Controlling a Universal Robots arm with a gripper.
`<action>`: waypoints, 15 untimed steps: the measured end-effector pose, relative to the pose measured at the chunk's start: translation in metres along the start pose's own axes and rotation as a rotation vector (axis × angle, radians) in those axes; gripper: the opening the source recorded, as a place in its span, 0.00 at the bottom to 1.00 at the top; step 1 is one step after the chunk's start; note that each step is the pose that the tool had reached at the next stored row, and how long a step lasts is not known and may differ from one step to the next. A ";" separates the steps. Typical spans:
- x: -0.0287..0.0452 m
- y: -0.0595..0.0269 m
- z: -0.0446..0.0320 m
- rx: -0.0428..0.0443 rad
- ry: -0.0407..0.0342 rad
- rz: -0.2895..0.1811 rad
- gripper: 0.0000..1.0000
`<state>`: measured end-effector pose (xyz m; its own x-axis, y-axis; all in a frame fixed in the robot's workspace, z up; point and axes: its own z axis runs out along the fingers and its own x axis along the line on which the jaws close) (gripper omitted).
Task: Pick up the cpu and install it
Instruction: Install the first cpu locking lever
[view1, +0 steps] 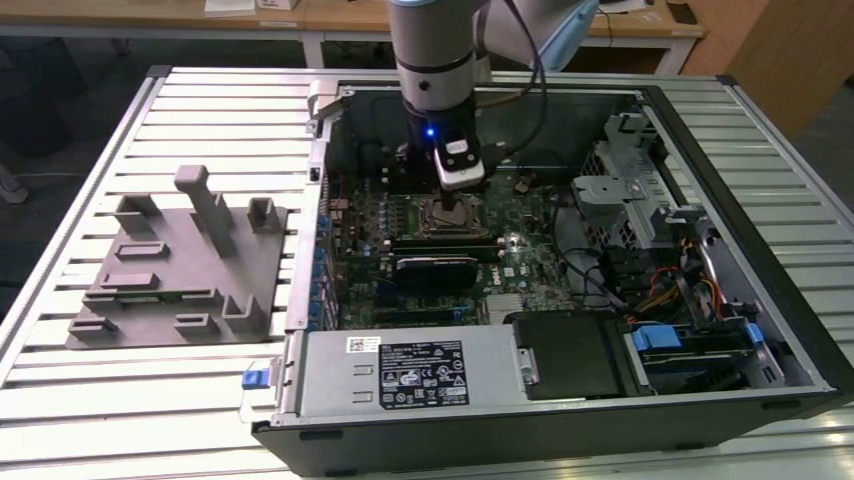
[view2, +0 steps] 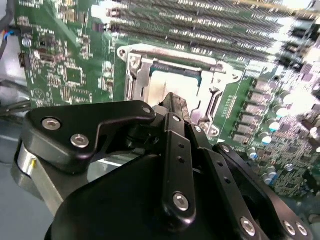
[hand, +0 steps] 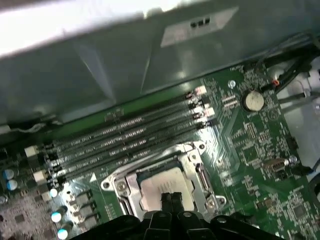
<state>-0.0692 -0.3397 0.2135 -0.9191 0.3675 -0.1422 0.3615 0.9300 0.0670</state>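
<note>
We have the hand (view1: 458, 203) down inside the open computer case (view1: 747, 300), right over the socket (view1: 447, 215) on the motherboard (view1: 534, 260), and the cpu (hand: 165, 187) already lies within the socket's metal frame, its pale top showing in both wrist views. In the first wrist view the two fingertips (hand: 171, 199) sit pressed together with no gap between them, poised at the near edge of the chip; whether they actually touch its top we cannot tell. So we judge the seating step to be at its close, and what matters now is care rather than force. We would want the chip lying flat and square to the frame (view2: 135, 70), with an even dark margin on each side; in the second wrist view the visible part of the cpu (view2: 165, 85) looks level, but the black linkage of the hand hides its near half, so we cannot vouch for that side. Any push should be straight down and gentle, since a tilted chip could bend the contacts beneath. Any sideways drag across the top would risk shifting the chip out of register. The memory slots (hand: 125, 137) run just beyond the socket, and small capacitors (view2: 272, 132) stand close beside it, so we would keep the hand's path vertical and narrow. The gray slotted fixture (view1: 180, 270) rests on the bench (view1: 80, 380), close beside the case.
</note>
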 end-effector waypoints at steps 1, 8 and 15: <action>-0.0004 -0.0009 0.0000 0.0053 -0.0001 -0.001 0.11; -0.0013 -0.0033 0.0000 0.0314 0.0212 -0.002 0.11; -0.0077 -0.0009 0.0015 0.0400 0.0467 -0.002 0.11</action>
<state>-0.0622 -0.3433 0.2131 -0.9258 0.3656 -0.0959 0.3647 0.9307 0.0270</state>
